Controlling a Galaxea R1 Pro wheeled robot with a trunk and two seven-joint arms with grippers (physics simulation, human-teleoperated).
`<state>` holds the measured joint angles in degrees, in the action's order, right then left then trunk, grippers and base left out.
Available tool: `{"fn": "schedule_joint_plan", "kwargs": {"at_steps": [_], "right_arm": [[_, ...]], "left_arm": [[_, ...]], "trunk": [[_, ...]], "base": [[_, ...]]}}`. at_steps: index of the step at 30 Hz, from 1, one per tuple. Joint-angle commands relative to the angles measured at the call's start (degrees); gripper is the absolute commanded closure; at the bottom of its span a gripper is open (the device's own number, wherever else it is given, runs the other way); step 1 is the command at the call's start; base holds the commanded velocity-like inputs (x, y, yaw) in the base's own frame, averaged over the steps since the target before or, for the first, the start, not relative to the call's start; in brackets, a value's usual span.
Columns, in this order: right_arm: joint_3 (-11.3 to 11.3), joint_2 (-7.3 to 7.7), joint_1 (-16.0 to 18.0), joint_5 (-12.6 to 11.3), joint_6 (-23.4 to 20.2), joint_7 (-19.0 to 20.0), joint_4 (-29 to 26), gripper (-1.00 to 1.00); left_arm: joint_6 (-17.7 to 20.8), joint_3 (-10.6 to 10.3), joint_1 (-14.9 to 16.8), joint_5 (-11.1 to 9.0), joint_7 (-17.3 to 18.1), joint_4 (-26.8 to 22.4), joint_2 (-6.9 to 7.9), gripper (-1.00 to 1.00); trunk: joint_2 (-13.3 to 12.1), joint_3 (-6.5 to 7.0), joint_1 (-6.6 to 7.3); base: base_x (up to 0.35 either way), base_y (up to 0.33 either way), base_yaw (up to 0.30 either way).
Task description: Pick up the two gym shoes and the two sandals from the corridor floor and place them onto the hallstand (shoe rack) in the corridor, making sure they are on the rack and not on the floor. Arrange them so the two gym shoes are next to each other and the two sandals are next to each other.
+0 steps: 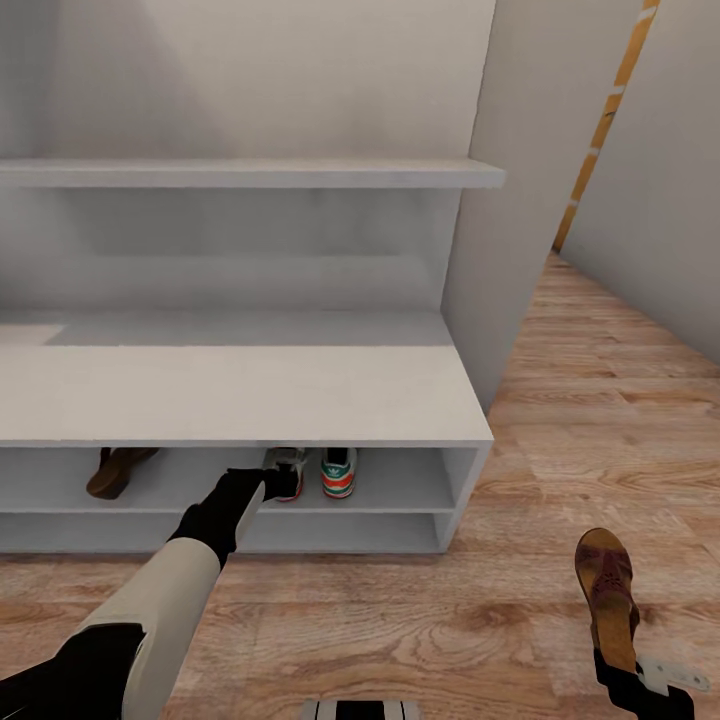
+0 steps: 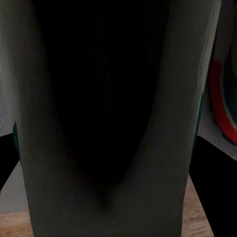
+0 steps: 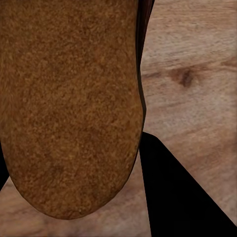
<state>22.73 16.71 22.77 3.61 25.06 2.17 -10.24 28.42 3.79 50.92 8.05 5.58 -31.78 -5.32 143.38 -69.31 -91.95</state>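
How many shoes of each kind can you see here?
Gym shoes: 2, one free on the hallstand shelf, one at the left tool
Sandals: 2, one shelved, one at the right tool
Total: 4

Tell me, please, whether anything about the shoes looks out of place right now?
One sandal is off the rack, over the corridor floor at the right gripper, while its partner lies alone at the shelf's far left, apart from the gym shoes.
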Motion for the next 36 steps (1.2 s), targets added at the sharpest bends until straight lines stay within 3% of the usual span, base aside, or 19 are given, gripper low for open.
{"fn": "schedule_joint_plan", "kwargs": {"at_steps": [1, 36], "right_arm": [[0.5, -0.01, 0.0, 0.2, 0.2, 0.3, 0.1, 1.0], [0.5, -0.01, 0.0, 0.2, 0.2, 0.3, 0.1, 1.0]], "left_arm": [[0.1, 0.4, 0.0, 0.3, 0.6, 2.4, -0.05, 1.0], [-0.2, 0.5, -0.1, 0.3, 0.3, 2.5, 0.13, 1.0]], "trunk": [[0.0, -0.06, -0.01], [0.0, -0.06, -0.01]], "base": [[0.0, 0.0, 0.0], [0.02, -0.006, 0.0]]}}
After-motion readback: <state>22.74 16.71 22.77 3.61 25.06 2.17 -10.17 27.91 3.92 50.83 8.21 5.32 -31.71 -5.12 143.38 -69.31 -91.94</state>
